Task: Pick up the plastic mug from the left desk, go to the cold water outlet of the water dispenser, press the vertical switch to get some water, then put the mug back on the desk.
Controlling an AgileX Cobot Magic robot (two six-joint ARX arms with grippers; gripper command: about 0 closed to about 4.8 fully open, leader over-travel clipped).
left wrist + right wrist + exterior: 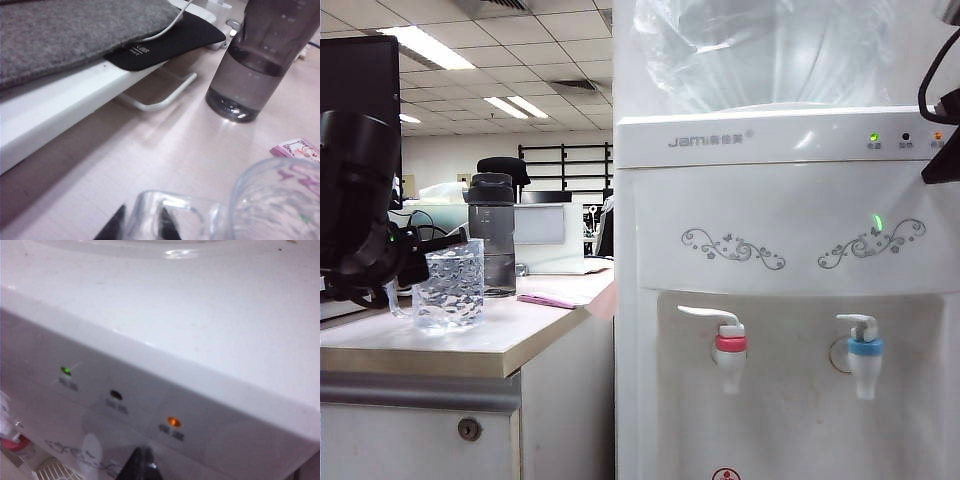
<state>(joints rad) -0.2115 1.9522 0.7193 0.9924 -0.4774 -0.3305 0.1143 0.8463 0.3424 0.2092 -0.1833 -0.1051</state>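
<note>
Left wrist view puts you closest. The left gripper (141, 227) sits at the mug (280, 200), with one dark fingertip on each side of the outer bar of its clear handle (176, 206). You cannot tell from this angle whether the tips pinch the bar or stand just off it. The mug stands upright on the desk (150, 150), and whether it holds water is unclear.

I read the step as work at the handle with the mug on the desk. Keep the wrist level so the mug does not tip. Keep the bar centred between the tips, since thin clear plastic may slip or flex. Any lift should go straight up before you swing away. The bottle (250, 75) stands just behind the mug and a pink packet (297, 149) lies beside the mug.

Only this view shows the tips against the handle. The exterior view hides that contact behind the arm's black wrist, but it alone shows the route. The dispenser (770, 260) is well to the right of the mug, beyond the desk edge. The blue tap (864, 352) with its stubby switch (856, 322) is farther from the mug than the red tap (730, 345).

Farthest from the mug, the right gripper (142, 465) hangs by the dispenser's indicator lights. Only a single dark tip shows, as its jaws are shut on nothing.
</note>
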